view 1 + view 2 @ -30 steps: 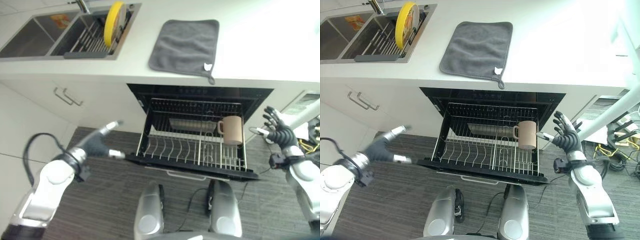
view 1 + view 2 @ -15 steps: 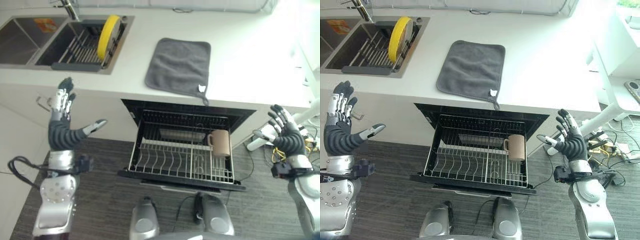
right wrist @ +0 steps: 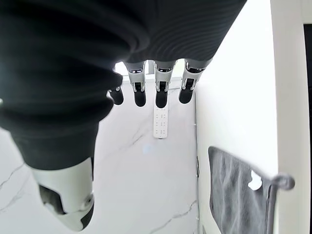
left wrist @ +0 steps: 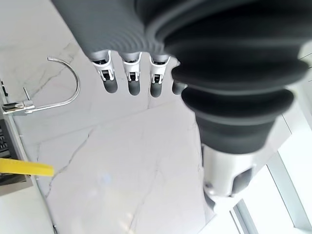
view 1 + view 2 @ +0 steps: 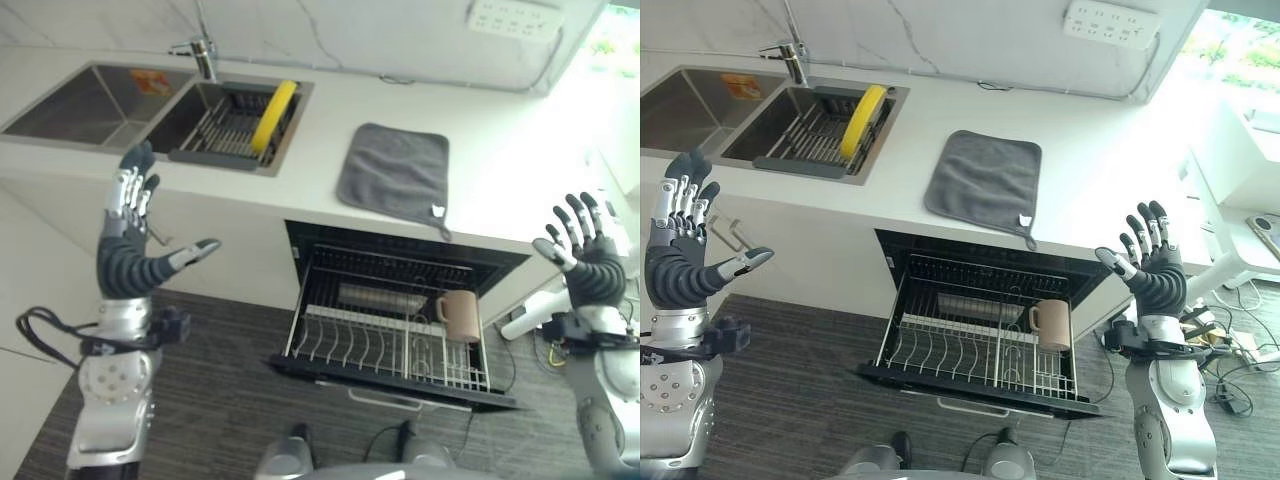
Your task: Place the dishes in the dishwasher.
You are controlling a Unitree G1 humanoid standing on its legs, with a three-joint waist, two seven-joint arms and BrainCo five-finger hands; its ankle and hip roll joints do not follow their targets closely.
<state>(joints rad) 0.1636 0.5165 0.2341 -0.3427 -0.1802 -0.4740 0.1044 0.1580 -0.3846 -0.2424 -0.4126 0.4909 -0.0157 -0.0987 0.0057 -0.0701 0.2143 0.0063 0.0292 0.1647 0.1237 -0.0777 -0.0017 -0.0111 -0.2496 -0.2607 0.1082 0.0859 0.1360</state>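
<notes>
A yellow plate (image 5: 272,116) stands on edge in the dark rack (image 5: 222,130) inside the right sink basin. Below the counter the dishwasher's wire rack (image 5: 392,340) is pulled out, with a beige mug (image 5: 461,315) at its right side. My left hand (image 5: 128,250) is raised in front of the sink counter, fingers straight and spread, holding nothing. My right hand (image 5: 590,265) is raised at the far right, level with the counter's edge, also open and empty. The plate's yellow rim (image 4: 24,167) and the tap (image 4: 46,97) show past my left fingers (image 4: 131,78).
A grey cloth (image 5: 396,174) lies flat on the white counter (image 5: 520,170) above the dishwasher. A second sink basin (image 5: 85,100) lies to the left, with a tap (image 5: 203,50) behind. A wall socket strip (image 5: 1110,22) sits above the counter. White furniture and cables (image 5: 1230,370) stand at the right.
The camera has tilted up, so more of the counter and wall shows. Both hands have risen and stayed open; the right one has risen to counter height.
</notes>
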